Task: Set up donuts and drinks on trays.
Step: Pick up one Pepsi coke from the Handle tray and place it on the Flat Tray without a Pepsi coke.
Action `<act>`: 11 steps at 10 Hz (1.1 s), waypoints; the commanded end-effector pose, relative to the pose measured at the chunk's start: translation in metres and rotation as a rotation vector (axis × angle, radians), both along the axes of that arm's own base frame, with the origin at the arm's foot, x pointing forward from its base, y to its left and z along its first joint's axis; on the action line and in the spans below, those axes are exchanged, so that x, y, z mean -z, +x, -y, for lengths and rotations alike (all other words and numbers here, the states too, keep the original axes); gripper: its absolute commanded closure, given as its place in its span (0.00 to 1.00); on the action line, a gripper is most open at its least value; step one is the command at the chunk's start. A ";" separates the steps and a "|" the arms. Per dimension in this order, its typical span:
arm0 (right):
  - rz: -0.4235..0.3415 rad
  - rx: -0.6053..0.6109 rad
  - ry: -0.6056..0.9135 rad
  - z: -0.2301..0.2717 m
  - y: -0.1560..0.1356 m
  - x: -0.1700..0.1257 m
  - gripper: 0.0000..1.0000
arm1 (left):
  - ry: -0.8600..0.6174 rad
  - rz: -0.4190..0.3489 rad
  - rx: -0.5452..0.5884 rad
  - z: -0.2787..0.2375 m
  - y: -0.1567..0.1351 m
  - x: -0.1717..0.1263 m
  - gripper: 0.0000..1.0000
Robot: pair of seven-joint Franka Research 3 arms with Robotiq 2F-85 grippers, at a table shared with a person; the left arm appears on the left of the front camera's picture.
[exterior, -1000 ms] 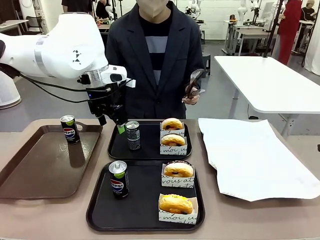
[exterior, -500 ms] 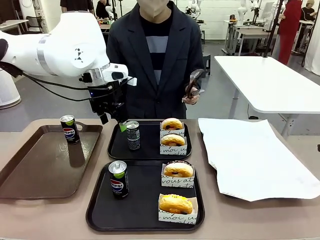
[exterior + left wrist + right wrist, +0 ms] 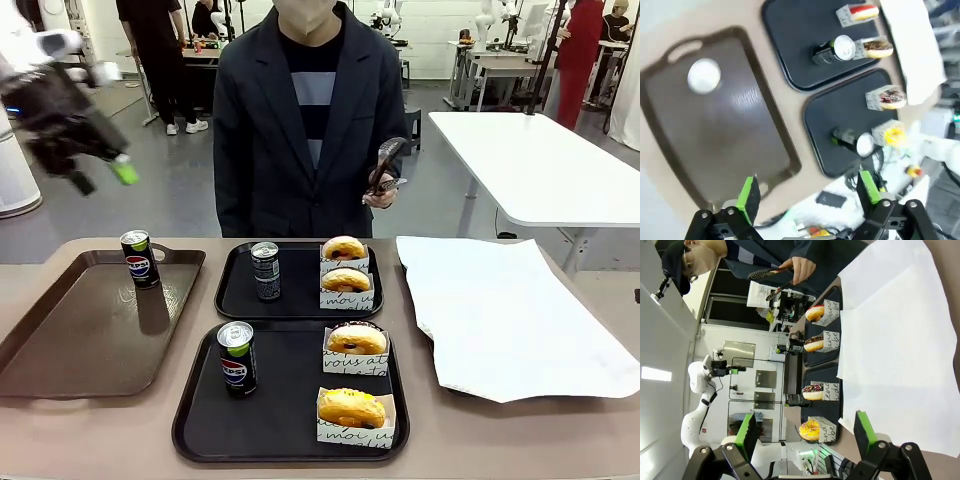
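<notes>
Each black tray (image 3: 290,435) (image 3: 240,297): one can, two donuts. Both grippers (image 3: 807,192) (image 3: 804,432) spread wide, grasping nothing.

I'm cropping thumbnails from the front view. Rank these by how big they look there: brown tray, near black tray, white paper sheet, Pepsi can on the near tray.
1. white paper sheet and brown tray: too alike to rank
2. near black tray, though nearness to the camera inflates it
3. Pepsi can

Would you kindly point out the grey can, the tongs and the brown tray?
grey can (image 3: 266,271): front view, its side.
tongs (image 3: 385,163): front view, upper arm.
brown tray (image 3: 70,340): front view, bare floor.
</notes>
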State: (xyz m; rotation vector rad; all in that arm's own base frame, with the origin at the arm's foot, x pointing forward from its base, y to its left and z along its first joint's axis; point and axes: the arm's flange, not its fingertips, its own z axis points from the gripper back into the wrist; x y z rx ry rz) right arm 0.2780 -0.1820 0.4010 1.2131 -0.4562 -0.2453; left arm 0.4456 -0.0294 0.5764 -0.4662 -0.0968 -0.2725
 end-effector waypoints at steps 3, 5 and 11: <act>0.011 -0.002 0.008 0.000 0.001 0.000 0.00 | -0.407 -0.017 -0.026 -0.076 0.000 0.055 0.00; 0.011 -0.002 0.008 0.000 0.001 0.000 0.00 | -0.615 0.116 -0.024 -0.105 -0.018 0.096 0.00; 0.011 -0.002 0.008 0.000 0.001 0.000 0.00 | -0.677 -0.155 -0.372 -0.146 -0.012 0.139 0.00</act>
